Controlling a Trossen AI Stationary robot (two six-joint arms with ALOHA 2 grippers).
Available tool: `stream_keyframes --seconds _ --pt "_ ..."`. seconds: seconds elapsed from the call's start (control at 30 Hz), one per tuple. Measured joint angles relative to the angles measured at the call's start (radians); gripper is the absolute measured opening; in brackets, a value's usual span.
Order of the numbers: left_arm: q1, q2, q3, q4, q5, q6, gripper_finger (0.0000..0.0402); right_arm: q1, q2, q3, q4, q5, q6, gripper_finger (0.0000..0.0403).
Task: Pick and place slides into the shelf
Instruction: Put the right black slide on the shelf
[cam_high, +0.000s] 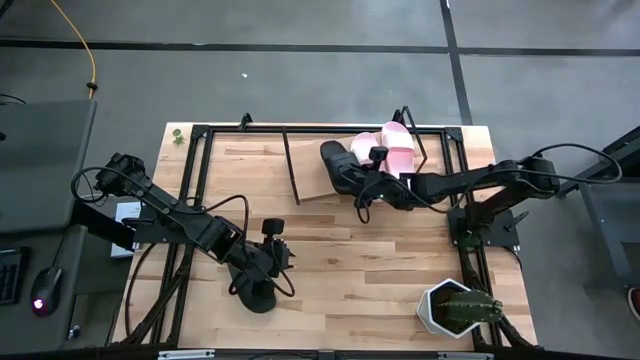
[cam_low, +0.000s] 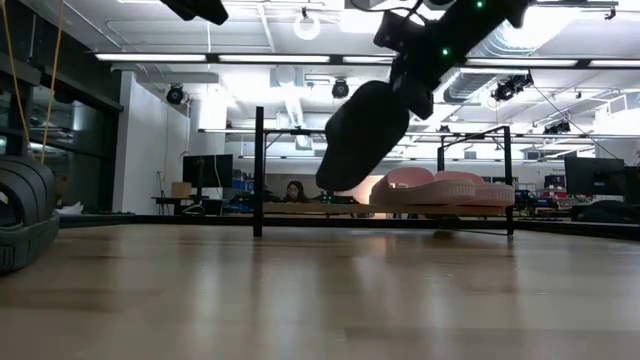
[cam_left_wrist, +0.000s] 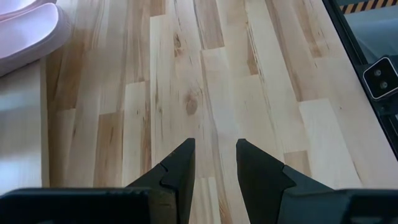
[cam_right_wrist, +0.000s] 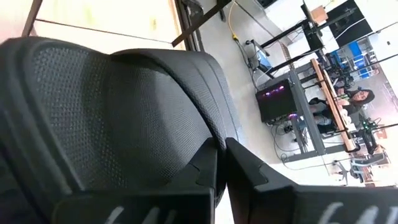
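Note:
The shelf, a light board in a thin black wire frame, stands at the table's far side. Two pink slides lie on its right part. My right gripper is shut on a black slide over the shelf, beside the pink pair. In the low view this slide hangs tilted above the board. Another black slide rests on the table near the front edge. Just beside it my left gripper stands open over bare wood, nothing between its fingers. My right gripper pinches the black slide by the edge of its wide strap between its two fingers. The fingers come from the table's right, slanting a little downward. The slide is lifted clear and hangs tilted, one end lower, below the gripper.
A cactus in a white hexagonal pot stands at the near right corner. The table's black frame runs along both sides. The middle of the table is bare wood. People sit in the room beyond.

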Motion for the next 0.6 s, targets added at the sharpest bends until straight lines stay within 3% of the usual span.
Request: stream_keyframes --seconds 0.6 --pt "0.0 0.0 0.0 0.004 -0.007 0.0 0.0101 -0.078 0.012 -0.015 0.043 -0.027 -0.019 0.0"
